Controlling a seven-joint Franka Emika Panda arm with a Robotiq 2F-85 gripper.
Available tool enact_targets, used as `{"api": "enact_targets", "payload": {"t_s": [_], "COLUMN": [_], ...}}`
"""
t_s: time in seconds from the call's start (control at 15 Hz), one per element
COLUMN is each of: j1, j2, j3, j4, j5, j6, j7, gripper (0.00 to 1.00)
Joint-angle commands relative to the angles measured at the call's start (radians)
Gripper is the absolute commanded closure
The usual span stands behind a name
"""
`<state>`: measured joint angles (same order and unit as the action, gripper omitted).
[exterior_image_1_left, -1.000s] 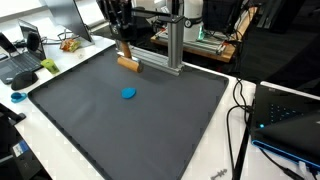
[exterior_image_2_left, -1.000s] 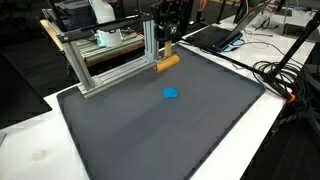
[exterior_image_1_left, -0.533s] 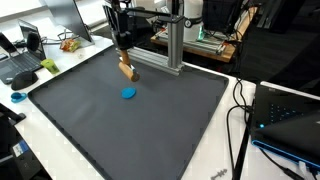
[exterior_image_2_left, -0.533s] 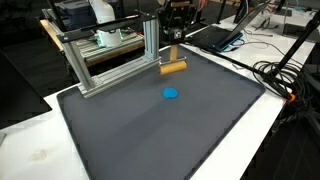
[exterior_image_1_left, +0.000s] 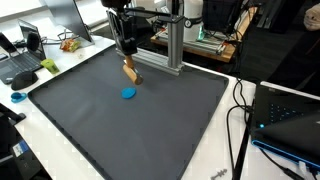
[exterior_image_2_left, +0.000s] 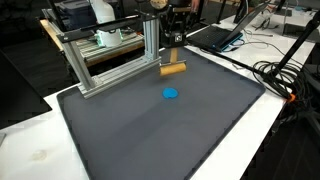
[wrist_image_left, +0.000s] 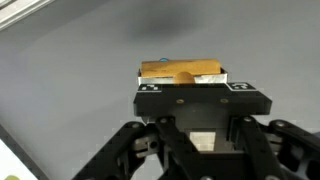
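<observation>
Tool (wrist_image_left: 180, 88): jaws closed onto the wooden handle of a hand roller, pads pressing on its two opposite sides. In the wrist view the roller's handle sits between the fingers, the tan cylinder and metal frame showing just past the tool body.

Tool (exterior_image_1_left: 126, 55) in an exterior view: hangs from the arm pointing down, with the wooden roller (exterior_image_1_left: 129, 71) at its tip, tilted with one end lower. In an exterior view from the opposite side, the tool (exterior_image_2_left: 175, 48) carries the roller (exterior_image_2_left: 173, 69) with its long axis roughly level. The roller is well off the surface, with a clear gap underneath.

Below: dark grey mat (exterior_image_1_left: 120, 130) covering most of the bench (exterior_image_2_left: 30, 150).

A blue disc (exterior_image_1_left: 128, 94) lies flat on the mat near the roller, towards the mat's middle, not touching it; also seen at (exterior_image_2_left: 171, 94).

Behind the tool: aluminium frame (exterior_image_1_left: 172, 45) standing along the far edge of the mat, close beside the roller.

Off the mat: open laptop (exterior_image_1_left: 20, 60) on a neighbouring desk.
</observation>
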<state>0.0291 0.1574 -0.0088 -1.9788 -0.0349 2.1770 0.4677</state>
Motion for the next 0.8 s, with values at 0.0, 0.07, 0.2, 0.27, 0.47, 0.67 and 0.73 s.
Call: {"api": "enact_targets", "payload": {"t_s": [0.0,0.07,0.2,0.27,0.47,0.67,0.73], "j1": [0.008,0.005,0.007,0.009,0.015,0.023,0.027], "j2": [0.011,0.017,0.033,0.041,0.057,0.071,0.075], "j3": [-0.012,-0.012,-0.023,-0.030,-0.051,-0.065,-0.068], "j4": [0.004,0.004,-0.001,-0.002,-0.017,-0.034,-0.035], "j5": [-0.020,-0.004,-0.020,-0.028,-0.047,-0.067,-0.078], "j6": [0.022,0.028,0.064,0.079,0.114,0.143,0.150], "j7": [0.041,0.036,0.075,0.097,0.169,0.246,0.273], "gripper": [0.78,0.78,0.78,0.78,0.78,0.78,0.78]}}
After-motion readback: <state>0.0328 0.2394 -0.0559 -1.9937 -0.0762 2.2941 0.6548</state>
